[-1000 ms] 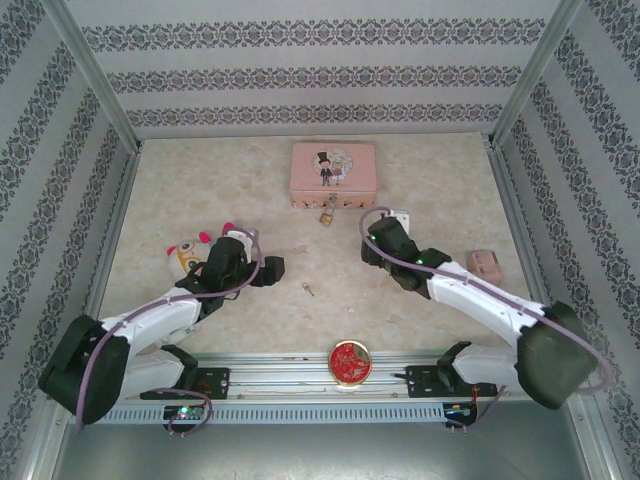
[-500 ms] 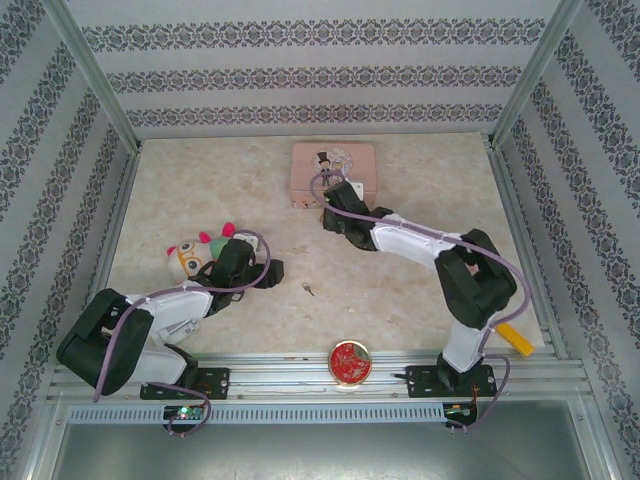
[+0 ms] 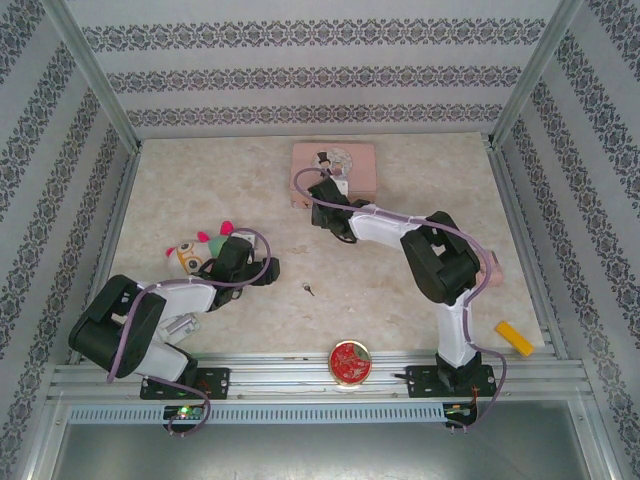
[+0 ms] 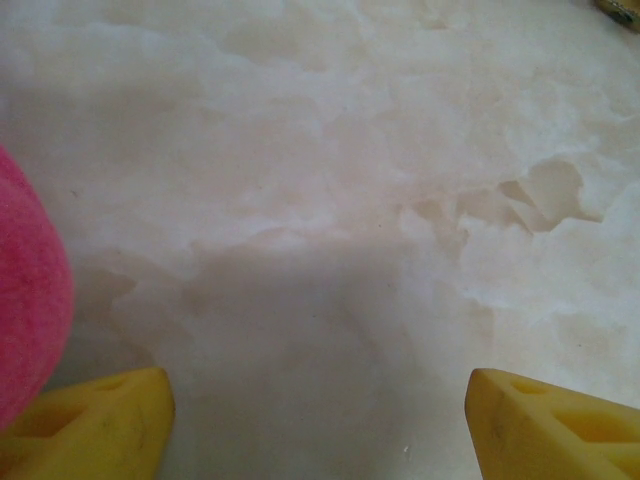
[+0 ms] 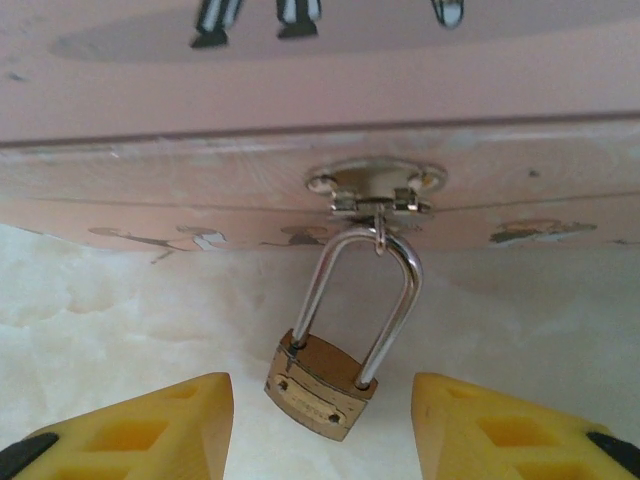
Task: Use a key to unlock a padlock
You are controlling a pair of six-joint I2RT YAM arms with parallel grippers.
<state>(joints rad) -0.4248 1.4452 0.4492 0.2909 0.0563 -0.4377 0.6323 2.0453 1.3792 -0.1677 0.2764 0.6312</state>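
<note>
The padlock [image 5: 312, 398] hangs by its thin shackle from the hasp of the pink box [image 5: 300, 90]. Its brass body is tilted and seems to rest on the table [image 3: 200, 180] just in front of the box wall. The right gripper [image 5: 320, 390] stands open with one yellow finger on each side of the body, and we see a gap on both sides, so nothing is gripped yet. We judge the padlock to be light, stiff and rather smooth. Because it can turn freely on the hasp, it may swing away from a one-sided touch. It is better to pinch the two flat faces of the body and to leave the bottom free. The key [image 3: 310, 290] lies alone on the table, well apart from the padlock and between the two arms. It is thin and flat, so we think it will be difficult to lift. The left gripper [image 4: 320, 410] is also open, over bare table beside a pink plush toy [image 4: 30, 290]. The keyhole is not visible to us. In the top view the right arm covers the padlock, and the key is too small to tell its head from its blade.
</note>
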